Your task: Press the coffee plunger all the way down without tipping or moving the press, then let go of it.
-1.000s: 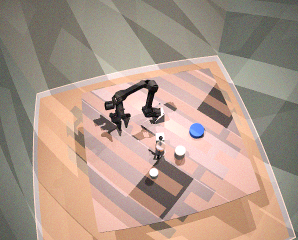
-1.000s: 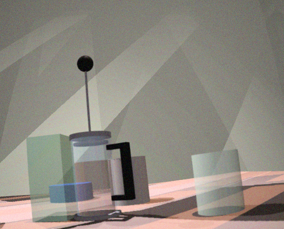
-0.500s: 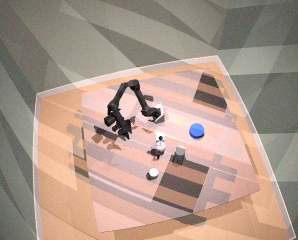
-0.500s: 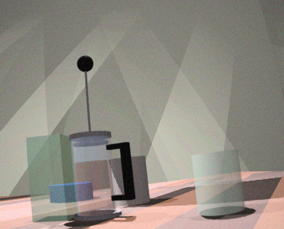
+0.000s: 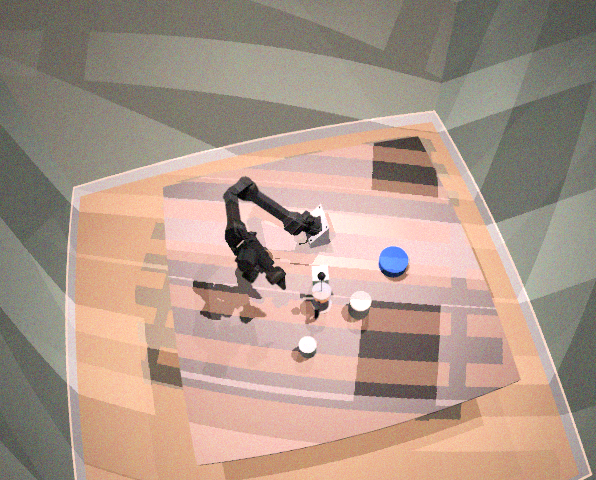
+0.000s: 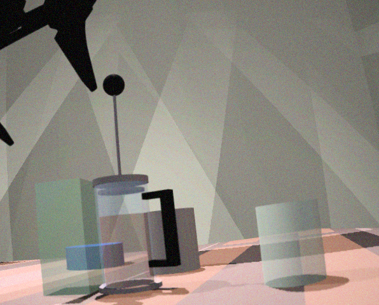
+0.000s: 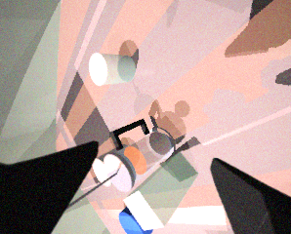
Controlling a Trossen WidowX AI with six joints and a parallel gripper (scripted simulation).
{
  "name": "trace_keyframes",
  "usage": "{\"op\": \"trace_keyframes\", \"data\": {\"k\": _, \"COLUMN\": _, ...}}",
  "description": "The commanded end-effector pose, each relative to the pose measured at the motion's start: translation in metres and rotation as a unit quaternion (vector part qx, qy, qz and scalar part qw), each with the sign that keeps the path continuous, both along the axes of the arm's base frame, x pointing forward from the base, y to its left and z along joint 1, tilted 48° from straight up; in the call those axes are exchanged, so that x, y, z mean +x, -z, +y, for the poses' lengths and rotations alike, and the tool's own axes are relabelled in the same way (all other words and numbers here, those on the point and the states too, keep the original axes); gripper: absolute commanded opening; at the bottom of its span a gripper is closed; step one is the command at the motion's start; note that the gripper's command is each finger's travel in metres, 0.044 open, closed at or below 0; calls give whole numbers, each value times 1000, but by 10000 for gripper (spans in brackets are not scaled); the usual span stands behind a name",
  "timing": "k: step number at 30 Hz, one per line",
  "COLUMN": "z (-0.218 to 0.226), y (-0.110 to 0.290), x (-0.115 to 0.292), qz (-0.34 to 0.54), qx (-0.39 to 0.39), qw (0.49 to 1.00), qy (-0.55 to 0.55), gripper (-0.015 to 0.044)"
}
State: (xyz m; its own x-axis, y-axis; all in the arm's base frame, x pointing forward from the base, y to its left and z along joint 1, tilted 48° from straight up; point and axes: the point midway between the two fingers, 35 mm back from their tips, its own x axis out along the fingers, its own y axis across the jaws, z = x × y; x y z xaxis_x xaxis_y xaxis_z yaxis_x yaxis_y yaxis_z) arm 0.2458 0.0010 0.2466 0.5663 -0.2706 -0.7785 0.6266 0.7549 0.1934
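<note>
Overhead, gripper (image 6: 48,114) gapes empty — beside the raised plunger knob (image 6: 113,84).

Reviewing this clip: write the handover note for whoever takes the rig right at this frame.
Gripper: open wide, holding nothing, above and to the side of the plunger knob; in the exterior view one fingertip sits close beside the knob, contact not evident.
French press: upright on the table, black handle on its side, plunger rod fully raised.
Done: approach only.
Left: centre over the knob, press straight down to the lid without shifting the press, then release.
</note>
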Motion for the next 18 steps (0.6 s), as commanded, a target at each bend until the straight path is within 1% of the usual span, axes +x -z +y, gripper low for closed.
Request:
{"op": "trace_keyframes", "data": {"k": 1, "z": 24, "y": 4, "x": 7, "qz": 11, "qx": -61, "qw": 997, "qy": -40, "gripper": 440}}
{"op": "trace_keyframes", "data": {"k": 6, "z": 69, "y": 9, "x": 14, "qz": 7, "qx": -152, "qw": 983, "qy": -104, "gripper": 440}}
{"op": "trace_keyframes", "data": {"k": 9, "z": 102, "y": 10, "x": 12, "qz": -5, "qx": -203, "qw": 968, "qy": -149, "gripper": 440}}
{"op": "trace_keyframes", "data": {"k": 11, "z": 125, "y": 14, "x": 10, "qz": -21, "qx": -208, "qw": 964, "qy": -162, "gripper": 440}}
{"op": "trace_keyframes", "data": {"k": 18, "z": 145, "y": 20, "x": 6, "qz": -18, "qx": -211, "qw": 957, "qy": -200, "gripper": 440}}
